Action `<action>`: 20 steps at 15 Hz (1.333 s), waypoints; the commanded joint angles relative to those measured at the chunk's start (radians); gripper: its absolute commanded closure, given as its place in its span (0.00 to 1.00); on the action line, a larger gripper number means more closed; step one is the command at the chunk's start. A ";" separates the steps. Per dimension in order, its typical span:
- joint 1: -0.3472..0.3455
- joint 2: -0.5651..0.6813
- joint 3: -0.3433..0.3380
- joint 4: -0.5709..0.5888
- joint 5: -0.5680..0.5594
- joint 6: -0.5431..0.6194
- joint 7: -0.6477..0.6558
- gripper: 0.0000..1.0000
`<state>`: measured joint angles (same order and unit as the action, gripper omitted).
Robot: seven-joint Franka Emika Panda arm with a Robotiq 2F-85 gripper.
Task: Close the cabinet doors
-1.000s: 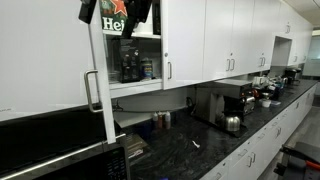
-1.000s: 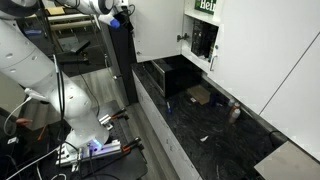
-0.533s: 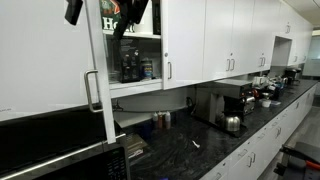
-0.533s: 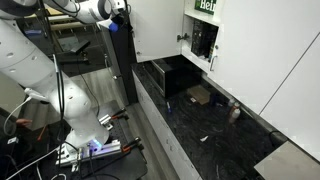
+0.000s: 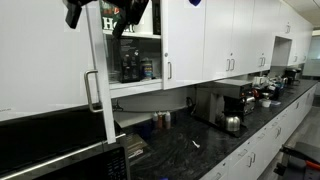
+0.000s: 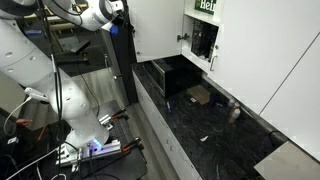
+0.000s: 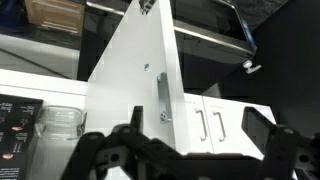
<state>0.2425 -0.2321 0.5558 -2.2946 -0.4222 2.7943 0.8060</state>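
One of the cabinet doors [image 5: 100,75] stands swung out, edge-on, with its silver bar handle [image 5: 92,90] on the outer face. In an exterior view it is a broad white panel [image 6: 155,28] beside the open cabinet [image 6: 203,38]. The neighbouring door [image 5: 185,40] lies flush and shut. My gripper [image 5: 100,10] is up by the open door's top outer edge, near the arm [image 6: 118,12]. The wrist view shows the door's inner face ahead of the gripper [image 7: 185,150], whose fingers [image 7: 268,140] are open with nothing between them.
Jars and a green box sit inside the open cabinet [image 5: 135,60]. Below runs a black countertop [image 5: 200,145] with a microwave [image 5: 60,160], a coffee machine [image 5: 232,100] and a kettle [image 5: 233,122]. More shut upper doors [image 5: 240,35] continue along the wall.
The gripper has shifted slightly outward along the top of the open door, mostly in the first half second. The door itself has not visibly swung.
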 commanded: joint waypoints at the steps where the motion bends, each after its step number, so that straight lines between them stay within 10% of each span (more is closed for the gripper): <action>1: -0.090 -0.018 0.064 -0.025 -0.183 0.063 0.168 0.00; 20: -0.254 0.010 0.240 0.040 -1.127 -0.059 1.055 0.00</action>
<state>0.0137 -0.2436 0.7588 -2.2767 -1.4381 2.7890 1.7757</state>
